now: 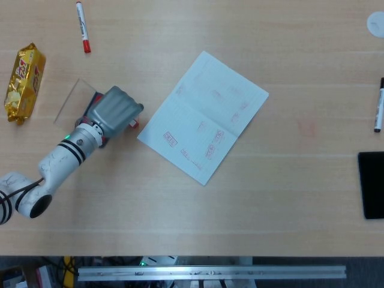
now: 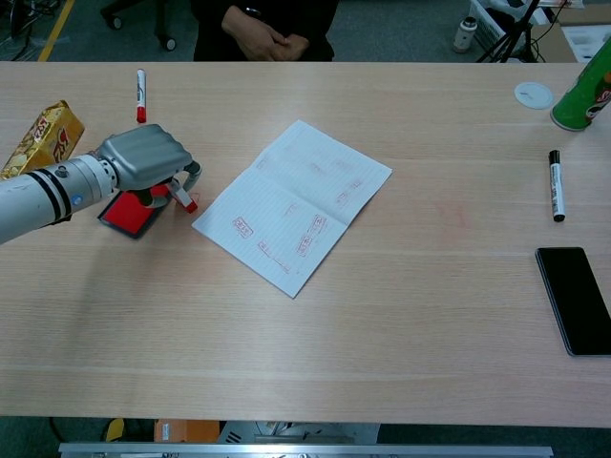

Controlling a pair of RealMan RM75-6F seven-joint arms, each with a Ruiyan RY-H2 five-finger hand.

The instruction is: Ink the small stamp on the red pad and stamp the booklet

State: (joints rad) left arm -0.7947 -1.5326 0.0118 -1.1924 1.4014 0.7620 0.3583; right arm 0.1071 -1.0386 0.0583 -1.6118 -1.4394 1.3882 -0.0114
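Item 1, left robot hand: we record it low over the left part of the desk, knuckles up, fingers curled downward and closed around the small stamp. The right robot hand appears in neither view.

Item 2, small stamp: a pale body with a red end, held in the left robot hand's fingers. In the chest view it juts out below the fingers on the side nearer the booklet, tilted, its red tip at or just above the desk; we cannot tell whether it touches.

Item 3, red pad: lies flat under and just on the near side of the left robot hand, partly covered by it. In the head view only a sliver of red shows at the palm's edge.

Item 4, booklet: open, lying flat at an angle near the middle of the desk, its near-left corner just beside the stamp's tip. We note faint red prints already on its pages.

Item 5, sundries: a yellow snack packet at the far left, a red-capped marker behind the hand, a black marker and a black phone on the right, well apart from the work.
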